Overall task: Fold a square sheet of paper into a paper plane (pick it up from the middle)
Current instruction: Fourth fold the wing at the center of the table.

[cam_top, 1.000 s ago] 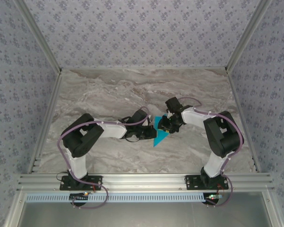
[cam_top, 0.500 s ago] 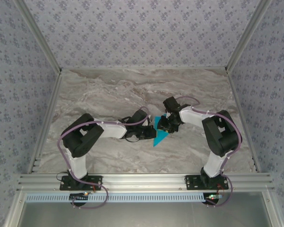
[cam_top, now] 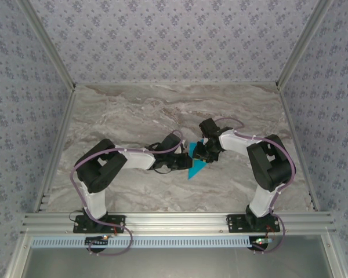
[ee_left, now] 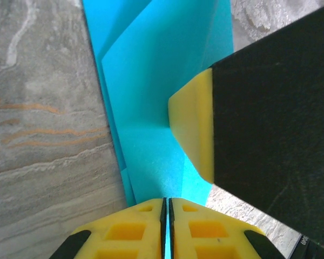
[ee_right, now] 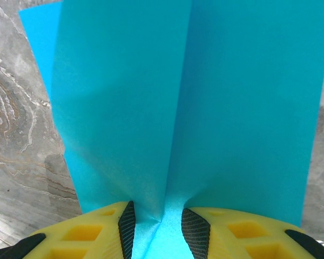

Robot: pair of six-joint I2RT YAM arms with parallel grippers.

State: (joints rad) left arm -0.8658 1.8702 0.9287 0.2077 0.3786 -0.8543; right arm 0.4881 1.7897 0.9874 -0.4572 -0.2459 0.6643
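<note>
The square sheet of paper [cam_top: 196,168] lies folded on the marble table, a cyan pointed shape between the two grippers. My left gripper [cam_top: 189,160] is nearly shut at its edge; in the left wrist view the yellow jaws [ee_left: 166,208] rest on the thin cyan layers [ee_left: 146,97]. My right gripper [cam_top: 202,154] comes in from the right and bears down on the paper. In the right wrist view its jaws [ee_right: 157,221] stand apart, astride a long centre crease in the paper [ee_right: 232,97]. One right fingertip [ee_left: 191,127] touches the paper in the left wrist view.
The grey marble table [cam_top: 133,110] stretches behind and to both sides of the paper. Patterned walls close it in on three sides. An aluminium rail [cam_top: 174,220] with both arm bases runs along the near edge.
The right arm has crept a little to the left, toward the left gripper. The left arm and the paper have hardly moved. Both jaws keep the same opening.
</note>
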